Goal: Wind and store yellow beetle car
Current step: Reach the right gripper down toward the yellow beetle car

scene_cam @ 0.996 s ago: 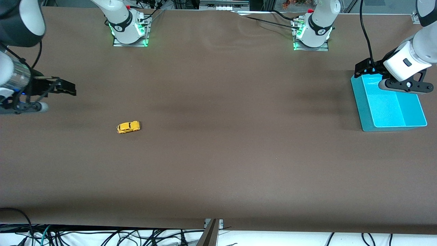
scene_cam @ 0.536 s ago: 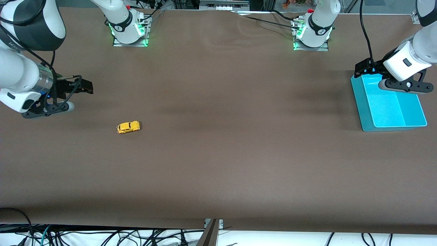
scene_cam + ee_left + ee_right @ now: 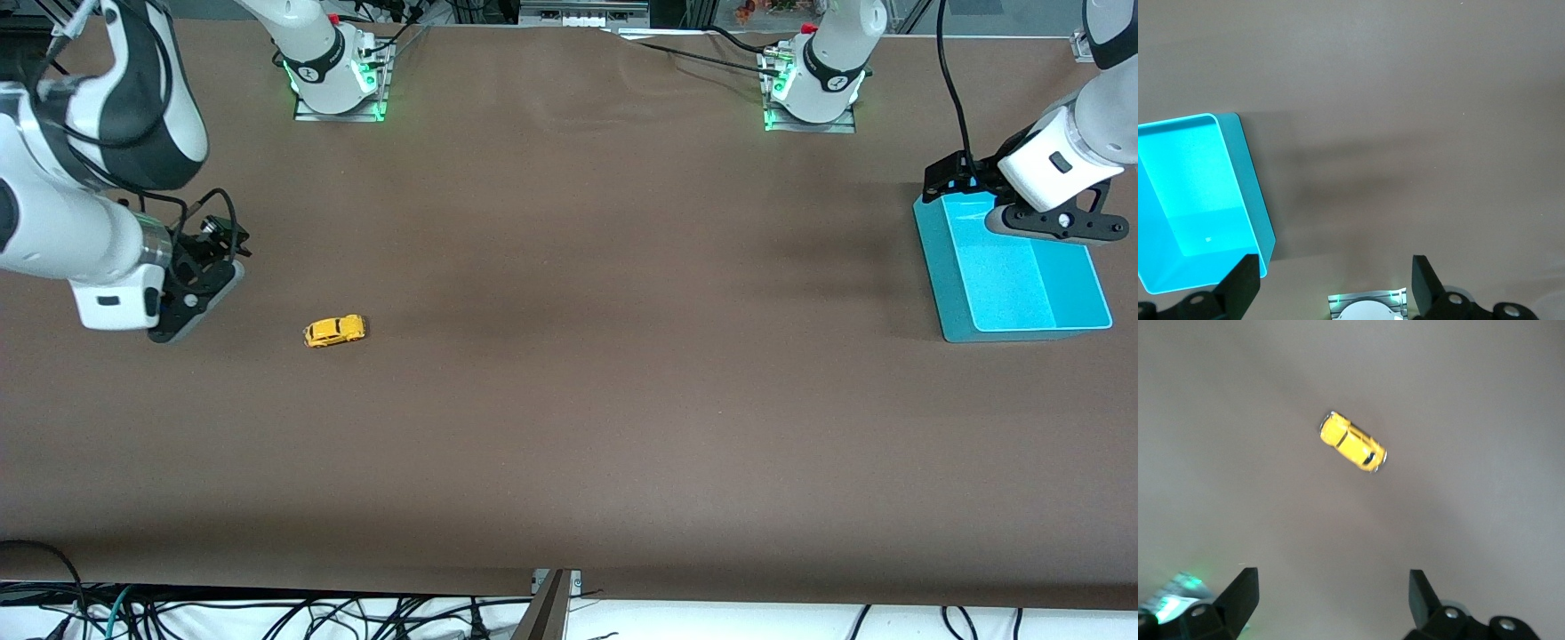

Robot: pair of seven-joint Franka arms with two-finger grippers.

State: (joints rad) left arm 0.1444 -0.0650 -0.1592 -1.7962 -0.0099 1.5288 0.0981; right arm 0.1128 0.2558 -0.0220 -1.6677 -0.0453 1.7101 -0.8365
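Toward the right arm's end of the counter (image 3: pixel 569 427), the yellow beetle car (image 3: pixel 334 331) sits on its wheels, untouched. Right pincer (image 3: pixel 1331 587) hangs spread wide over bare counter beside it; best to centre over the roof and square the fingers to its flanks before descending. Left pincer (image 3: pixel 1337 273) waits, spread wide, over the turquoise bin (image 3: pixel 942 276).

High front camera, two downward wrist cameras

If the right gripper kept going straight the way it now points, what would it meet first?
Probably the bare table, not the yellow beetle car. The right gripper, jaws open, points down at the surface, and in its wrist view the car lies ahead of the open jaws, not between them. Depth is hard to judge.
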